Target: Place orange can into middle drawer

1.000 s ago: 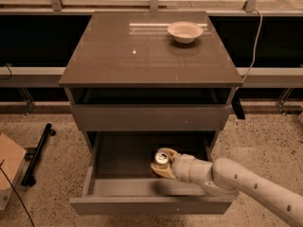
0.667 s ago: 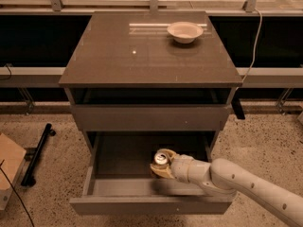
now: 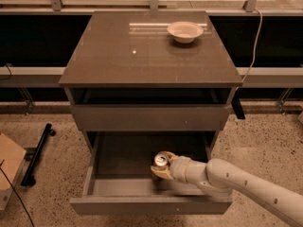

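The orange can (image 3: 161,160) shows its silver top and pull tab inside the open middle drawer (image 3: 151,205), right of the middle of the drawer. My gripper (image 3: 162,169) reaches in from the lower right on a white arm and is opening around the can's body. I cannot tell whether the can rests on the drawer floor or hangs just above it. The drawer is pulled well out from the grey cabinet.
A white bowl (image 3: 185,31) sits on the cabinet top (image 3: 142,56) at the back right. The upper drawer front (image 3: 151,118) is shut above the open drawer. A black bar (image 3: 38,153) and a cardboard box (image 3: 8,164) lie on the floor at left. A cable (image 3: 256,30) hangs at right.
The gripper and the can have shifted slightly left and down within the drawer. Nothing else has moved.
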Motion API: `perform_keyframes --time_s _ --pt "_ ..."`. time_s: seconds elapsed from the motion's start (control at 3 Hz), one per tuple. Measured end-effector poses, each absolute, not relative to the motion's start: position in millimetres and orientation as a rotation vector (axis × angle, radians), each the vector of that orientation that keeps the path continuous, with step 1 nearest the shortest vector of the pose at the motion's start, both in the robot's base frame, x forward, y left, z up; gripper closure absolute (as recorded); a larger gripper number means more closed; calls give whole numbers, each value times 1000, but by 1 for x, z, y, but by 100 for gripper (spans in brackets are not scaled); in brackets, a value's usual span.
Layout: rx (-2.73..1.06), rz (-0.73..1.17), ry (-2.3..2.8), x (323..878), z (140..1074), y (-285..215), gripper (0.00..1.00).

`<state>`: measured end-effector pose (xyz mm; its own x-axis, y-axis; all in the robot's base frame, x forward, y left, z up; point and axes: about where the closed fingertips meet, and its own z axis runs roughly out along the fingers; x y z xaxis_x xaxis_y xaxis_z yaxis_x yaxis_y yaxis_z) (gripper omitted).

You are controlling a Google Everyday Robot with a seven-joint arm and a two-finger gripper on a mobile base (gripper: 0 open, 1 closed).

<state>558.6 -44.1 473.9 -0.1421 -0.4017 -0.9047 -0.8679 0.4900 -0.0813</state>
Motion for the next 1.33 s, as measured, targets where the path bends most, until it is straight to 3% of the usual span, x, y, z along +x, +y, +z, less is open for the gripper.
perform_keyframes --time_s 1.0,1.33 --pt "-1096 594 1810 560 444 -39 12" --pt "-1097 596 1808 560 444 -37 0"
